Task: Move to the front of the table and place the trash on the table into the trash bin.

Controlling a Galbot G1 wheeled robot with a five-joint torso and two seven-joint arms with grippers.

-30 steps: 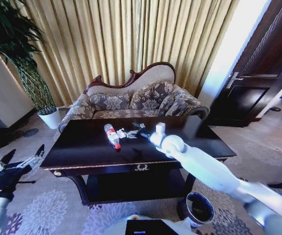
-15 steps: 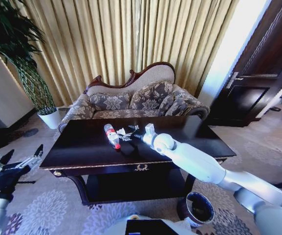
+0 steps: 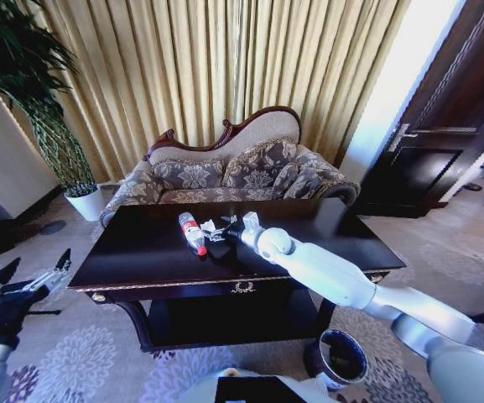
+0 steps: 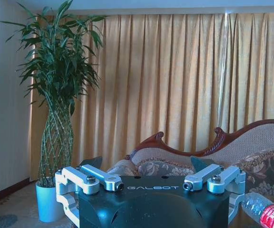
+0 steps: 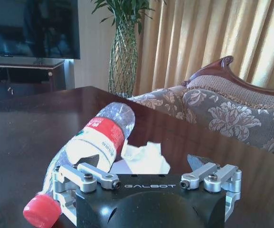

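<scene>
Dark glossy wood: the table [image 3: 141, 252] stands before the robot, trash gathered at its middle toward the far edge. Clear plastic bottle [image 3: 193, 232] lies on its side, red cap toward the near edge, red-white label round its middle. Crumpled white tissues [image 3: 210, 227] lie just beside it on the right. Trash bin [image 3: 340, 356] sits on the carpet near the table's right front leg.

Right gripper [image 3: 227, 232] is reached out low over the tabletop, its fingers spread apart with the tissues directly ahead between them and the bottle just to the left, nothing pinched yet. Left gripper [image 3: 25, 281] hangs open off the table's left end, idle.

Handling, as a judgement: tissue is near weightless and soft, will crush under the fingers; best pinched across its bulk, low to the wood. Bottle looks empty, light, smooth and prone to roll; take it across the labelled middle.
</scene>
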